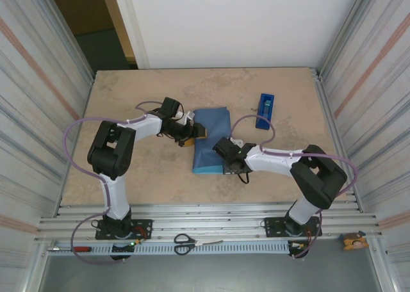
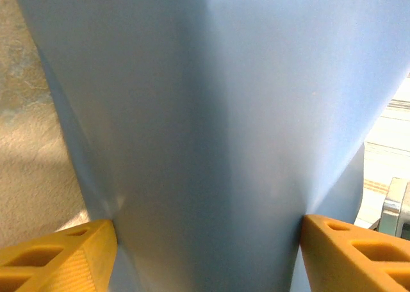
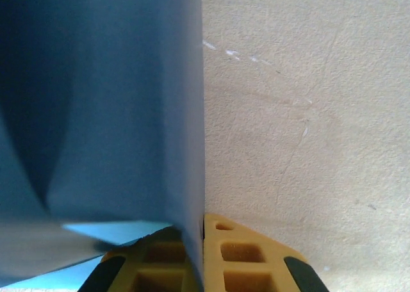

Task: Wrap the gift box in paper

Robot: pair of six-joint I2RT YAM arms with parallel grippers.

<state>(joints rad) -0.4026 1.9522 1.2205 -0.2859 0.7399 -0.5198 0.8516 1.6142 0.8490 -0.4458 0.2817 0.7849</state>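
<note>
The paper [image 1: 211,138] lies folded into a slate-blue bundle at the table's middle, with a light-blue strip along its near edge. The gift box is hidden under it. My left gripper [image 1: 192,133] reaches in from the left; in the left wrist view its orange fingers [image 2: 57,257] stand wide apart and press the paper [image 2: 211,132] from both sides, creasing it. My right gripper [image 1: 225,152] sits at the bundle's near right side. In the right wrist view it [image 3: 204,241] is shut on the paper's upright dark edge [image 3: 192,145].
A narrow blue tape dispenser [image 1: 265,111] stands on the beige table [image 1: 128,93] behind and right of the bundle. Scissors [image 1: 186,243] and a red-handled tool [image 1: 80,248] lie on the front rail. Corrugated walls close in both sides.
</note>
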